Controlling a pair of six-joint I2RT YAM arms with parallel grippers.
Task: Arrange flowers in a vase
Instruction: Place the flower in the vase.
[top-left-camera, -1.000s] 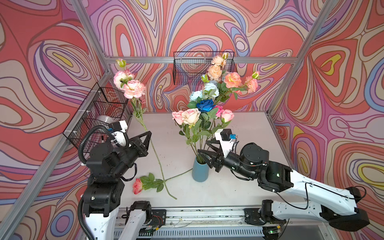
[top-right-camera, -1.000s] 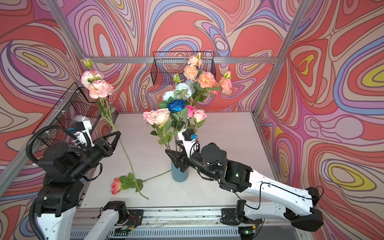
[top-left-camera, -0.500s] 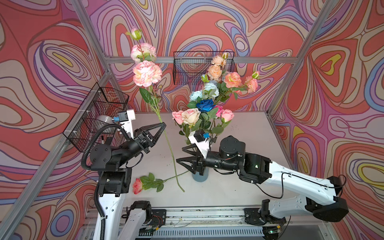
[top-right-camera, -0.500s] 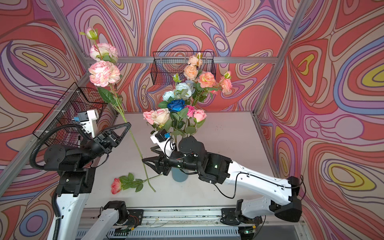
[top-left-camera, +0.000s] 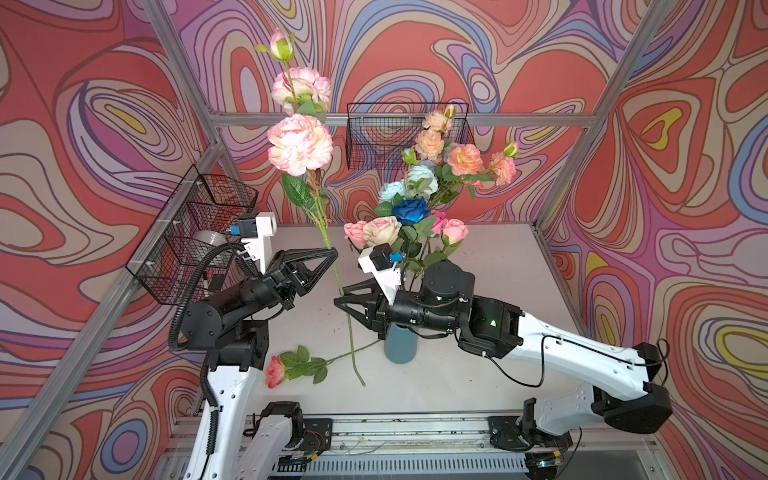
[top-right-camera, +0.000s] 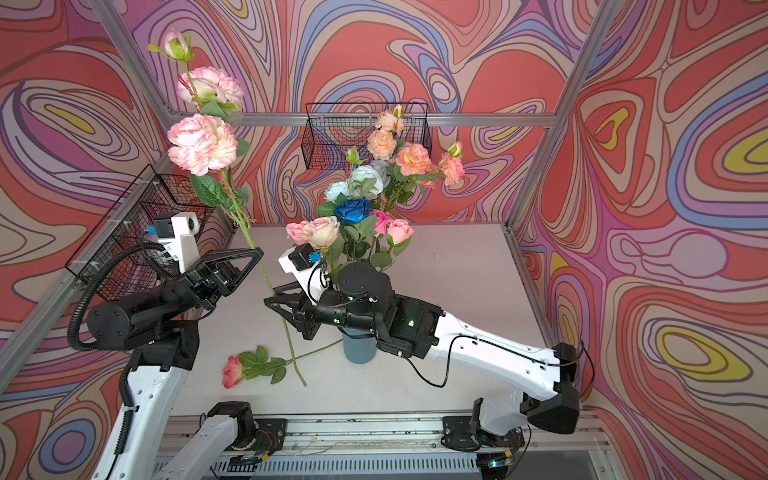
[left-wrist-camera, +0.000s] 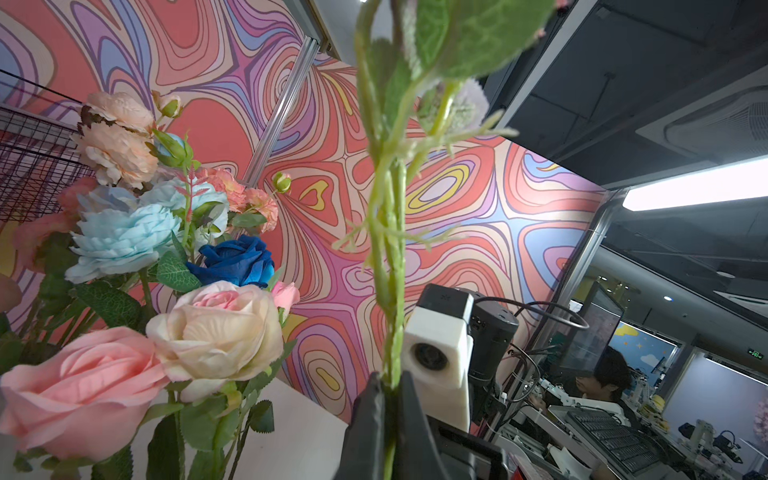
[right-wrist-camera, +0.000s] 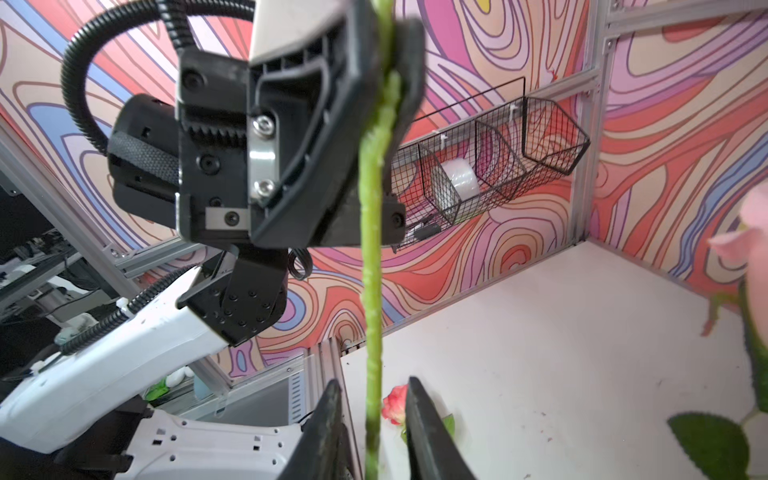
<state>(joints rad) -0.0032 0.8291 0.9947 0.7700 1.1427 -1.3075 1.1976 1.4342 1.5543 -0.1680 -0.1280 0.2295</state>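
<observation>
A pink-and-cream flower (top-left-camera: 300, 143) stood nearly upright over the left of the table, its long stem (right-wrist-camera: 371, 257) pinched tight in the left gripper (top-left-camera: 333, 251). Just below, the right gripper (top-left-camera: 337, 299) held its jaws narrow on the same stem. Both top views showed the tips around it, and its wrist view showed a sliver of gap on either side. This looked like a handover. To do it well, the right pinch should be firm before the left lets go, since the heavy blooms high above would likely tip the stem over. The long bare end below the jaws would then need lifting clear of the rim of the blue vase (top-left-camera: 400, 345), which stood near the table's middle under the right arm (top-left-camera: 561, 353). It would have to be threaded among the flowers (top-left-camera: 410, 210) crowded there without knocking them. A loose rose (top-left-camera: 275, 371) lay flat, left of the vase and slightly nearer. The table (top-left-camera: 490, 266) was pale, matt and lightly speckled. Walls (top-left-camera: 665, 208) of swirling red, purple and cream stood left, far and right on a metal frame (top-left-camera: 519, 120). A left basket (top-left-camera: 195, 237) and a far basket (top-left-camera: 374, 133), both wire, hung on them. Beyond, the left wrist view showed a seated person (left-wrist-camera: 602, 382) in a dim office (left-wrist-camera: 648, 257).
</observation>
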